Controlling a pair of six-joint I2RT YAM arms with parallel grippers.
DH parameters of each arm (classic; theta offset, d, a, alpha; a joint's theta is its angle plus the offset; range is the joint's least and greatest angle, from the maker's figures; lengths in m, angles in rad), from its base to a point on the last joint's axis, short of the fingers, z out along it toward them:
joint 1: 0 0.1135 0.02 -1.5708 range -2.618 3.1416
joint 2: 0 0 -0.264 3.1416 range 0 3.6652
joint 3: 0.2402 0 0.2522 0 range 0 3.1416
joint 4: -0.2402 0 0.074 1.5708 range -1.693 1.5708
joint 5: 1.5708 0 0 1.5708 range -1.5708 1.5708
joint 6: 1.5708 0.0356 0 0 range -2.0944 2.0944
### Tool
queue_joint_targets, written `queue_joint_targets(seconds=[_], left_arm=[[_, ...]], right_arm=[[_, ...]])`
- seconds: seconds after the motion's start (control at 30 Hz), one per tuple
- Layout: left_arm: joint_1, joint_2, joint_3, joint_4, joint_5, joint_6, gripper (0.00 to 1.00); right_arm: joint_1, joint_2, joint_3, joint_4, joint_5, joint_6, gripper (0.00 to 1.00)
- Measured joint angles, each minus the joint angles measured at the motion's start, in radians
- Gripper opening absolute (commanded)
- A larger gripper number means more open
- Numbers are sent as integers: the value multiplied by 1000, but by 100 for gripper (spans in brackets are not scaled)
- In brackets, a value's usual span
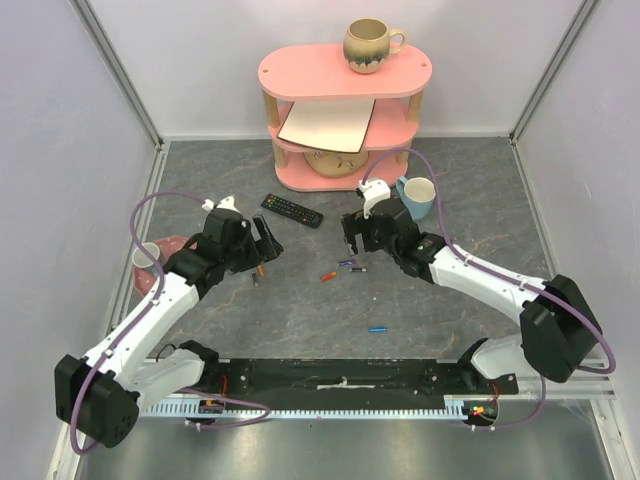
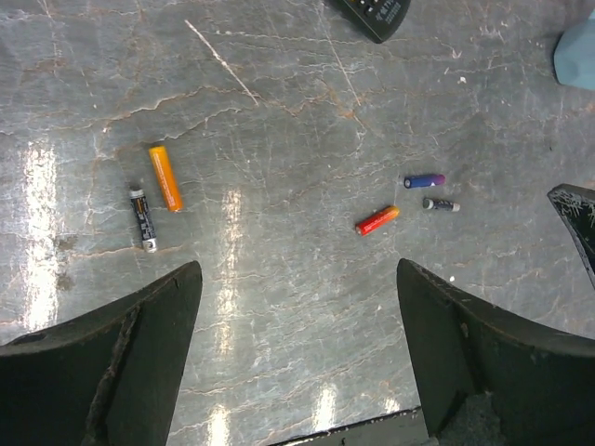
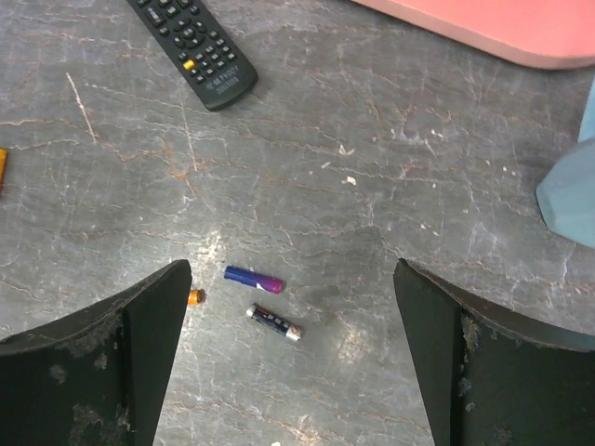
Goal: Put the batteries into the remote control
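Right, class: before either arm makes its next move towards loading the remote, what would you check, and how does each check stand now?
1. Right gripper open and empty: ok.
2. Left gripper open and empty: ok.
3. Purple battery lying free, between the right gripper's fingers in its wrist view: ok.
4. Purple battery apart from the dark battery beside it: ok, a narrow gap shows.
5. Remote control with its battery compartment facing up: not ok, the buttons face up.
6. Compartment cover already off: cannot tell, the underside is hidden.
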State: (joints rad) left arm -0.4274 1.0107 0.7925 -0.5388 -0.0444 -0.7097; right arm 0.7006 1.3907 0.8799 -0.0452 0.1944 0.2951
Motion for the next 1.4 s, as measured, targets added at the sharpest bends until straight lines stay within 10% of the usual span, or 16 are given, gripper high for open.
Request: queue_joint_targets(seconds=[0.47,0.8,1.4], left_arm=[[0,-183,-30,21,108,42,99],[0,-298,-48,-13,159,58,59],[0,-289,-82,-6,221,95,61]], right_arm=[[59,319,315,-1,92,-158,98],[58,653,554,6,93,-274,98],[44,881,808,-107,-18,-399,98]])
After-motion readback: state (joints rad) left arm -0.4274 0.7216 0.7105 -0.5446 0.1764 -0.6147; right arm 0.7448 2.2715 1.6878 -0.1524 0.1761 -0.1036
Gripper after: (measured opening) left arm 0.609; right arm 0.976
